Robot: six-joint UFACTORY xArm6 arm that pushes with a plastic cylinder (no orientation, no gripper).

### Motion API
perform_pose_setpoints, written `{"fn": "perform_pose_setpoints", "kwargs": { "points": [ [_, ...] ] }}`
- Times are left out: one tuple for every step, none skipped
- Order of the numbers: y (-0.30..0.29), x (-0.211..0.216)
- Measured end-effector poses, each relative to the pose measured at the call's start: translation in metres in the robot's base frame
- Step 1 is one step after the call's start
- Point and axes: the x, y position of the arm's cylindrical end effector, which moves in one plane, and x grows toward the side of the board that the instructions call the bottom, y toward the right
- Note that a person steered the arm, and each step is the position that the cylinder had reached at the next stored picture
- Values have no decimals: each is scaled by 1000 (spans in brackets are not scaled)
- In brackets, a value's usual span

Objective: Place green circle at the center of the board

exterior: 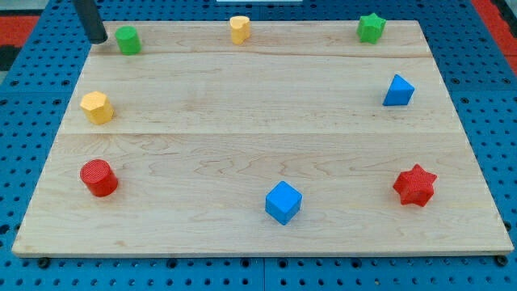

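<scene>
1. Nearest the camera, a blue cube (283, 202) sits close to the bottom edge of the wooden board (258, 105), slightly to the view's right of the middle.
2. A red cylinder (98, 178) lies at the lower left of the view and a red star (415, 185) at the lower right, both well apart from the blue cube.
3. The green circle (128, 40), a short cylinder, stands in the top left corner of the board, far from the board's centre.
4. The arm carries no gripper, so nothing is grasped; it ends in a dark rod. The rod's lower end, the tip (97, 39), rests just to the view's left of the green circle, at the board's top left edge. Whether tip and circle touch cannot be told; a narrow gap appears to separate them.
5. The rod is cut off by the view's top edge; only its lower part shows.
6. A yellow block (97, 107), many-sided, lies at the left edge, between the green circle and the red cylinder.
7. A second yellow block (240, 29) sits at the top edge near the middle; its exact shape is hard to make out.
8. A green star (371, 27) occupies the top right corner, with a blue block (398, 90), apparently a triangular wedge, below it.
9. The board rests on a blue perforated counter (24, 121).
</scene>
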Motion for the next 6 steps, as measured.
{"fn": "perform_pose_setpoints", "kwargs": {
  "points": [
    [44,-1],
    [71,2],
    [120,22],
    [175,55],
    [177,78],
    [138,66]
  ]
}}
